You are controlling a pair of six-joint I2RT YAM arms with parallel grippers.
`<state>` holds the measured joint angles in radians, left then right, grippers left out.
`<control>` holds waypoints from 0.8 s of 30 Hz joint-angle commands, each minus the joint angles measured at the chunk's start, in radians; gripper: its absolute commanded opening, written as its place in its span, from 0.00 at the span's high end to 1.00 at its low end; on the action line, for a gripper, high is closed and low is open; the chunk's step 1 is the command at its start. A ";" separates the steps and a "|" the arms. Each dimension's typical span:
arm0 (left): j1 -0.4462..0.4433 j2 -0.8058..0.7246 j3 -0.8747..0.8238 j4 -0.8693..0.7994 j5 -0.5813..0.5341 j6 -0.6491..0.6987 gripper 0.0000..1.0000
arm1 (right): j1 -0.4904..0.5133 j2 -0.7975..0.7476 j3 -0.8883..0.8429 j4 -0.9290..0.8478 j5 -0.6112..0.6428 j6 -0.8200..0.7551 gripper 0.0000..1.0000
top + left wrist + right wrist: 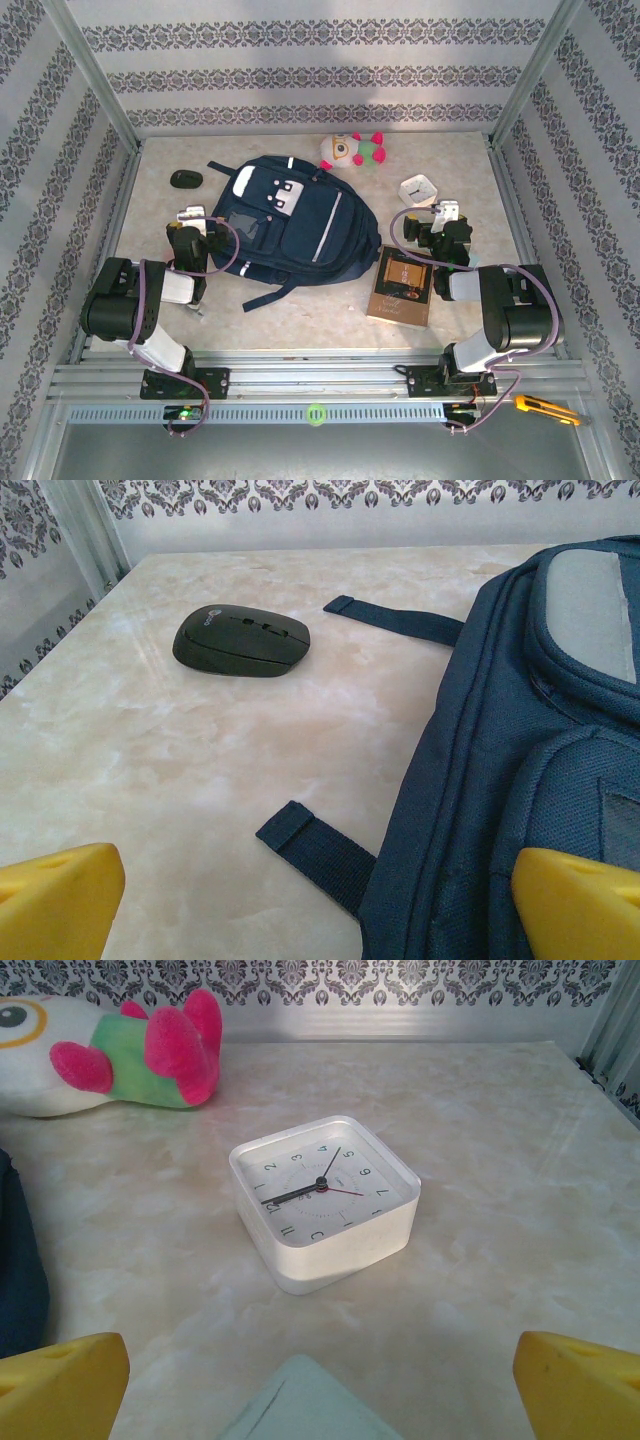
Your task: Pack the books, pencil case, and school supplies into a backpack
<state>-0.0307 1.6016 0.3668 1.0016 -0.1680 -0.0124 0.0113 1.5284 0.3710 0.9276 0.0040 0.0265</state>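
Lying backpack [290,230]: flat at mid-tabletop [500,200] and apparently closed, so packing looks unstarted.
Book [404,286]: at the backpack's 4 o'clock, beside the right arm.
Pencil case [308,1410]: pale corner just under the right pincer [447,212]; likely the first pick.
Left pincer [190,214]: jaws apart, empty, at the backpack's 9 o'clock.
Right pincer: jaws apart, empty.
Arms: elbows folded back, wrists low, pointing toward 12 o'clock.

The marbled desk [330,315] carries a backpack [290,230] at its middle, a black mouse [185,179] at 10 o'clock, a plush toy [352,150] at 12, a white clock [418,188] at 2 with a mint case [300,1405] near it, and a book [403,285] at 4.
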 commanded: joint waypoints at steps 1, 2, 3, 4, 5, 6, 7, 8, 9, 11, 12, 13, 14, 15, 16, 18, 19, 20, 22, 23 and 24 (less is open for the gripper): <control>0.001 -0.005 0.001 -0.006 0.007 -0.006 0.01 | 0.005 -0.001 0.006 0.014 0.013 -0.002 0.02; 0.001 -0.005 0.001 -0.005 0.006 -0.006 0.01 | 0.006 -0.001 0.006 0.014 0.013 -0.002 0.02; 0.002 -0.005 0.001 -0.006 0.007 -0.006 0.01 | 0.006 -0.001 0.006 0.014 0.013 -0.002 0.02; 0.001 -0.005 0.001 -0.005 0.007 -0.006 0.01 | 0.006 -0.002 0.006 0.014 0.012 -0.002 0.02; 0.002 -0.005 0.001 -0.004 0.006 -0.006 0.01 | 0.006 -0.001 0.006 0.014 0.012 -0.003 0.02; 0.001 -0.006 0.001 -0.005 0.007 -0.006 0.01 | 0.006 -0.002 0.006 0.014 0.013 -0.002 0.02; 0.001 -0.005 0.001 -0.005 0.007 -0.006 0.01 | 0.006 -0.002 0.006 0.014 0.012 -0.003 0.02; 0.001 -0.005 0.001 -0.005 0.007 -0.006 0.01 | 0.006 -0.001 0.006 0.014 0.013 -0.002 0.02; 0.001 -0.005 0.001 -0.005 0.007 -0.006 0.01 | 0.006 -0.001 0.006 0.014 0.012 -0.002 0.02; 0.002 -0.005 0.001 -0.005 0.007 -0.007 0.01 | 0.006 -0.001 0.006 0.014 0.012 -0.003 0.02; 0.001 -0.005 0.001 -0.006 0.007 -0.006 0.01 | 0.006 -0.002 0.006 0.014 0.013 -0.003 0.02; 0.001 -0.006 0.001 -0.005 0.006 -0.007 0.01 | 0.006 -0.001 0.006 0.014 0.013 -0.003 0.02; 0.002 -0.005 0.001 -0.005 0.007 -0.006 0.01 | 0.006 -0.001 0.006 0.014 0.013 -0.002 0.02; 0.002 -0.006 0.001 -0.006 0.007 -0.006 0.01 | 0.006 -0.002 0.006 0.014 0.013 -0.002 0.02; 0.001 -0.005 0.001 -0.006 0.007 -0.006 0.01 | 0.006 -0.002 0.006 0.014 0.013 -0.002 0.02; 0.000 -0.008 -0.007 0.008 0.016 -0.001 0.01 | 0.006 -0.001 0.005 0.014 0.012 -0.003 0.02; -0.001 -0.018 -0.021 0.029 0.024 0.003 0.01 | 0.006 -0.002 0.006 0.014 0.013 -0.002 0.02; -0.002 -0.035 -0.032 0.037 0.024 0.006 0.01 | 0.006 -0.002 0.006 0.014 0.012 -0.002 0.02; -0.003 -0.120 -0.053 -0.001 0.023 0.007 0.01 | 0.006 -0.001 0.006 0.014 0.013 -0.002 0.02; -0.003 -0.169 -0.056 -0.038 0.019 0.006 0.01 | 0.005 -0.001 0.006 0.014 0.012 -0.002 0.02; -0.003 -0.238 -0.052 -0.101 0.010 0.001 0.01 | 0.004 -0.002 0.006 0.014 0.014 -0.001 0.02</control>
<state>-0.0307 1.4929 0.3195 0.9623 -0.1581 -0.0120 0.0113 1.5288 0.3710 0.9276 0.0040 0.0265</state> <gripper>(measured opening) 0.993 0.982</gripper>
